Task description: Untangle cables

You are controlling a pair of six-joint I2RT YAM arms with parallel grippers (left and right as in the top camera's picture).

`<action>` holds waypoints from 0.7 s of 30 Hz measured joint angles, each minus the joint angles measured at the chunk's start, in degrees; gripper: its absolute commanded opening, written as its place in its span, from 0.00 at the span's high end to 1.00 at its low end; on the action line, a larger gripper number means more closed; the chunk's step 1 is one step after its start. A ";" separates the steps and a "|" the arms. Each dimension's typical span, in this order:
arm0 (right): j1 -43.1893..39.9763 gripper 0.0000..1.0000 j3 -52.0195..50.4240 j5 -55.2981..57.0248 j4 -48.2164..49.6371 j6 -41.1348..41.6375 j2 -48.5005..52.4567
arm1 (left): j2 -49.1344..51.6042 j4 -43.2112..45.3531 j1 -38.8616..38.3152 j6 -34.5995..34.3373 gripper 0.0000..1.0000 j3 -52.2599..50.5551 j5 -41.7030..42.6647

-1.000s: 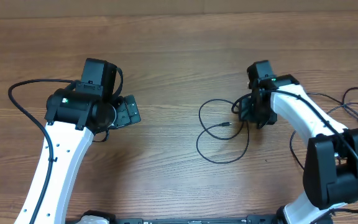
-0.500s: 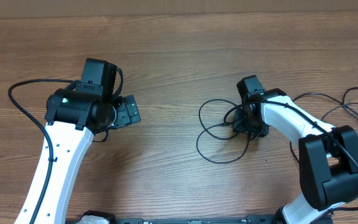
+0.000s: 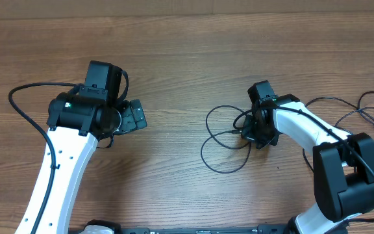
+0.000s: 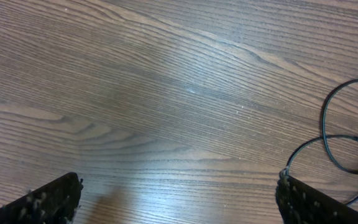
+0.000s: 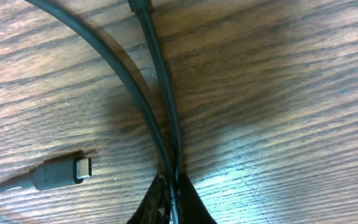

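On the brown wood-grain tabletop (image 3: 187,58), the left tool (image 3: 134,117) hangs wide open and empty. The right tool (image 3: 258,133) has just closed on two strands of the thin black cables (image 3: 221,148) looped right of centre, so pulling apart can likely begin. The right wrist view shows that pinch and a grey USB-C plug (image 5: 62,173) lying free.

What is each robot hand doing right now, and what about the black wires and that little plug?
left gripper: wide open, holding nothing.
right gripper: shut on the cables.
cables: loose crossing loops, pinched at one spot.
plug: lying flat on the table, plugged into nothing.
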 measured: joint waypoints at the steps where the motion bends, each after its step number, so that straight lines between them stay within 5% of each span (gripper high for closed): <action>1: 0.00 0.96 -0.02 -0.24 0.00 0.02 0.00 | 0.02 0.00 0.00 0.00 0.00 0.00 0.00; 11: -0.11 0.96 2.60 -0.79 -8.94 0.02 0.24 | 0.00 0.00 0.00 0.00 0.00 0.00 0.68; 21: -7.17 0.96 29.81 14.40 -25.55 0.02 -2.47 | 0.02 0.00 0.00 0.00 0.00 0.00 0.92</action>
